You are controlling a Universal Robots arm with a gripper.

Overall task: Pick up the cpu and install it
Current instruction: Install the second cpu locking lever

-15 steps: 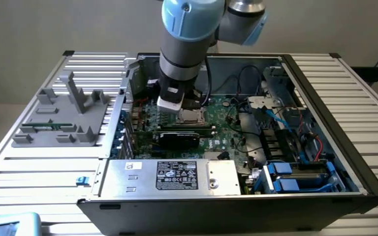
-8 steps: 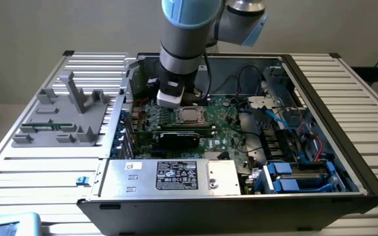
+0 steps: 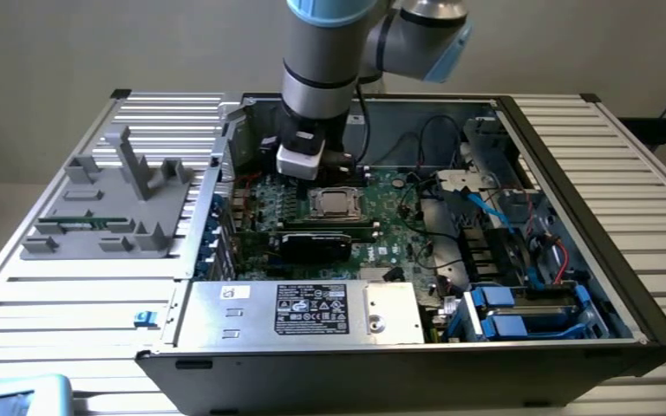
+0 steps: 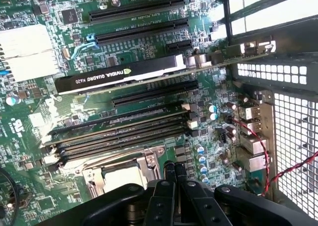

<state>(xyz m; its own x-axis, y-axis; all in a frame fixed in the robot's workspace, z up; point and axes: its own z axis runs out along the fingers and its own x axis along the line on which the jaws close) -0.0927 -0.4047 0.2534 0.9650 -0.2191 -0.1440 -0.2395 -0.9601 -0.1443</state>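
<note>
Our end effector (image 4: pixel 175 172) hangs with fingers pressed together, holding nothing, just above the socket frame (image 4: pixel 124 174) inside the computer case (image 3: pixel 564 186); we see the cpu (image 3: pixel 332 203) lying in that socket on the motherboard (image 3: pixel 397 230)

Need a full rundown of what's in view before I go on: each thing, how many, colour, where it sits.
computer case: one, dark, lying open on the slatted table
slatted table: one, silver-grey, under the case
motherboard: one, green, on the case floor
cpu: one, silver-grey top, seated in the socket frame mid-board
socket frame: one, metal bracket on dark frame, just ahead of the gripper
graphics card: one, black, standing in a slot beside the memory slots
power supply box: one, silver with white label, at the case's near edge
drive bays: blue, near corner at the exterior view's right
fixture block: one, grey, on the table at the exterior view's left
gripper: one, black, shut, empty, above the board beside the socket
</note>
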